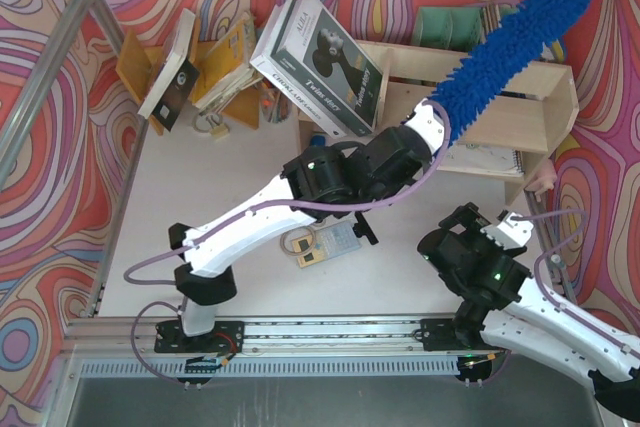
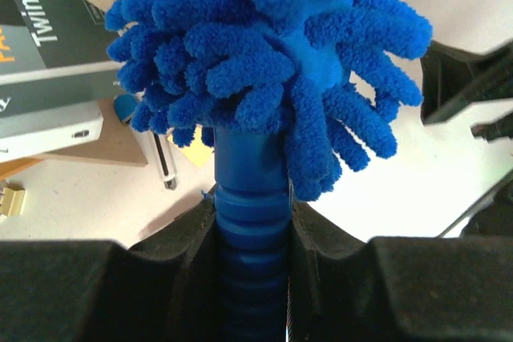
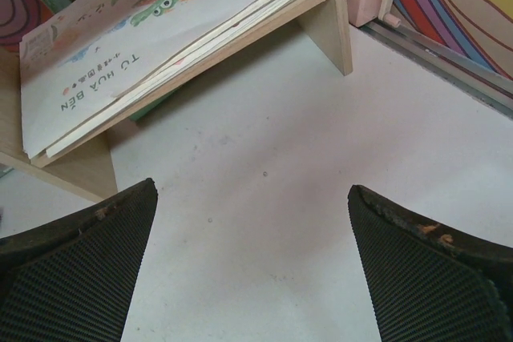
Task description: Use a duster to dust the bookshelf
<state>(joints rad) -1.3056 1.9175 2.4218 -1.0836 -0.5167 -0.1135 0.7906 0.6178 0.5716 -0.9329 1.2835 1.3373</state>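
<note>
Duster (image 1: 515,42): bright-blue fluffy microfiber head on a ribbed blue handle. The handle is pinched between the jaws of the left gripper (image 2: 252,226). The head juts straight out beyond them, slanting over the bookshelf's top. Contact with it is unclear.

Bookshelf (image 1: 560,97): pale plywood, two tiers, upright. Its lower-tier corner post lies just ahead of the wide-apart jaws of the right gripper (image 3: 252,198).

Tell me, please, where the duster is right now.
The duster sits upper right in the top view, clamped in the left gripper, slanting over the bookshelf.

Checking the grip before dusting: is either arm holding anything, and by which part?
The left gripper grips the duster by its ribbed blue handle, just below the fluffy head. The right gripper is open and empty.
</note>
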